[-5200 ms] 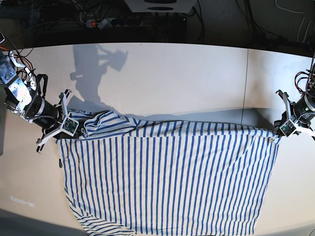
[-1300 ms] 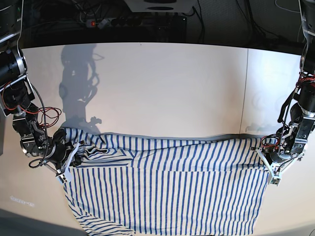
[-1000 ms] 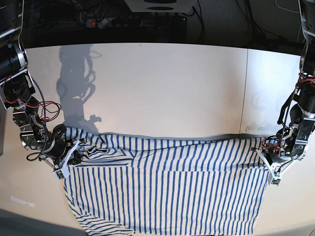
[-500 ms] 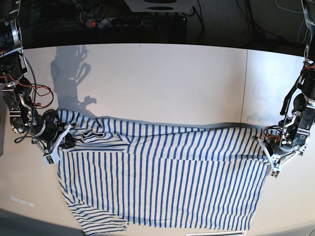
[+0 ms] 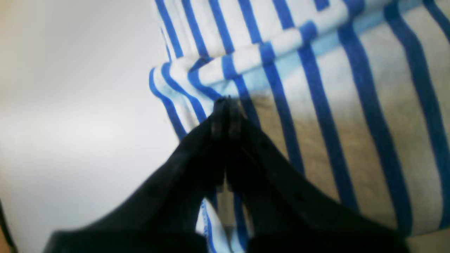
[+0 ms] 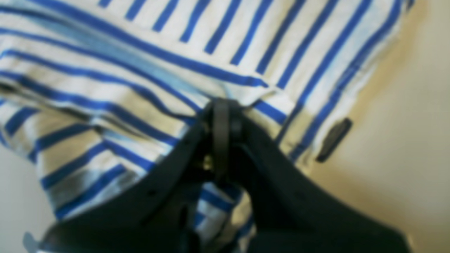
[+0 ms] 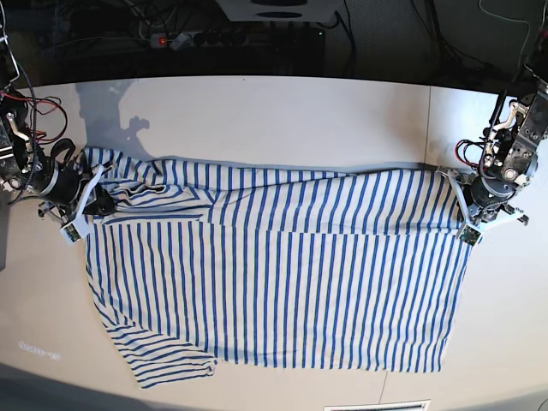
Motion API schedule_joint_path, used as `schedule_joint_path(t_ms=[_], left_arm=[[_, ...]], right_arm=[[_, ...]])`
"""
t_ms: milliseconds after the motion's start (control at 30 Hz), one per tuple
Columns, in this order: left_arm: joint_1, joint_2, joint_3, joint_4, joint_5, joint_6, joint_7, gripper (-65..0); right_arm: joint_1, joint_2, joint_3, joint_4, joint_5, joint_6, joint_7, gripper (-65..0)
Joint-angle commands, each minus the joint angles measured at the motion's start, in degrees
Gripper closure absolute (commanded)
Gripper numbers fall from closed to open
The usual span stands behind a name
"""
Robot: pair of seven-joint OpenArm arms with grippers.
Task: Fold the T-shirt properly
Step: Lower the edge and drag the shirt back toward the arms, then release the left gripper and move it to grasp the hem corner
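Across the pale table [image 7: 274,111] the T-shirt [image 7: 282,282] is spread with its long axis running side to side between 2 arms, the far edge doubled over into a band. That band is pinched at each end: the left gripper [image 5: 225,105] is clamped tight on the striped corner fold, and the right gripper [image 6: 221,112] is closed on bunched cloth near a small dark label [image 6: 333,140]. Neither arm is nearer; each is at its own end. Bare tabletop is seen beyond the far edge, with cables [image 7: 240,38] behind.
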Motion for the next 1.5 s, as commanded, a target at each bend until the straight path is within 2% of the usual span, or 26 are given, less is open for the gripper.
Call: schedule_joint_path(t_ms=[0, 233, 400, 967, 1233, 1333, 1467], left_arm=[[2.5, -0.7, -1.0, 0.9, -1.2, -0.3, 4.0, 0.0], [13.0, -0.6, -6.1, 9.6, 2.2, -0.2, 3.3, 0.0], [18.1, -0.7, -7.5, 14.8, 6.2, 2.2, 2.9, 0.0], [27.3, -0.6, -8.1, 19.6, 8.0, 2.5, 2.4, 0.0], [31.0, -0.3, -8.3, 24.5, 10.0, 2.6, 1.4, 0.0], [31.8, -0.3, -9.2, 26.2, 12.6, 5.2, -0.6, 0.0], [31.5, -0.3, -12.7, 28.2, 14.5, 7.0, -2.4, 0.0]], right_arm=[[-2.0, 1.6, -0.4, 0.1, -2.5, 3.7, -6.4, 0.0], [-7.9, 3.4, 3.5, 3.6, -2.6, 3.7, -6.5, 0.0], [-11.5, 3.3, 8.5, 5.5, -0.6, 3.7, -7.1, 0.0], [-29.8, 1.8, 24.6, 11.6, 2.0, 3.7, -7.3, 0.0], [-32.8, 1.9, 25.5, 12.9, 1.9, 3.7, -7.3, 0.0], [-32.7, 1.8, 25.5, 12.9, 2.0, 3.7, -7.2, 0.0], [-32.6, 1.8, 25.6, 13.0, 2.0, 3.7, -6.8, 0.0]])
